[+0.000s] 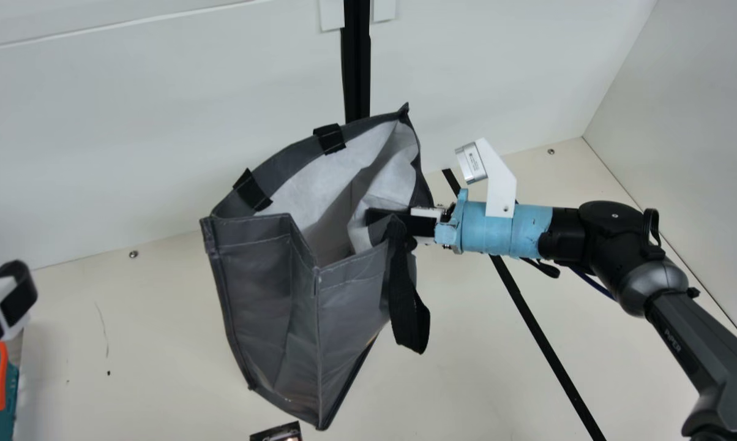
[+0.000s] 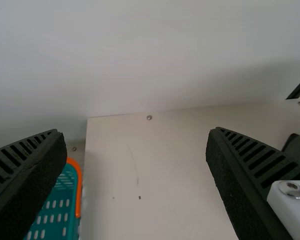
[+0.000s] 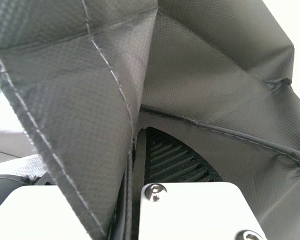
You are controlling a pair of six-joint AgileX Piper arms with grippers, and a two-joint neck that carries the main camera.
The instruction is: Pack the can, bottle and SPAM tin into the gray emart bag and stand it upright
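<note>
Our right gripper (image 1: 385,228) is clamped on the side panel at the rim of the gray emart bag (image 1: 280,294), one finger inside the mouth against the pale lining (image 1: 329,190), the fabric caught between the pair. Just below those fingers hangs a black carrying strap (image 1: 410,312) in a loop. Beyond the pinch, the mouth gapes upward and the bag's body slants down and away; we cannot tell whether its base bears on the table (image 1: 466,367), nor what lies at its bottom.

Farther from the clamped fingers, below the bag's lowest corner, a dark printed item (image 1: 278,433) is cut off by the main view's lower edge; we can't tell whether it is the can or the tin.

Well apart across the table, our left gripper (image 2: 135,134) has its fingers spread wide with nothing between them. Beside one of them is a teal basket (image 2: 52,212) with an orange handle (image 2: 78,187), and past the fingertips stands the white wall (image 2: 150,60).

We judge the step to be holding the bag open for loading. Next, we should keep that rim pinched, bring the spread fingers over the printed item, close squarely on it and lower it through the mouth without dragging the lining.
</note>
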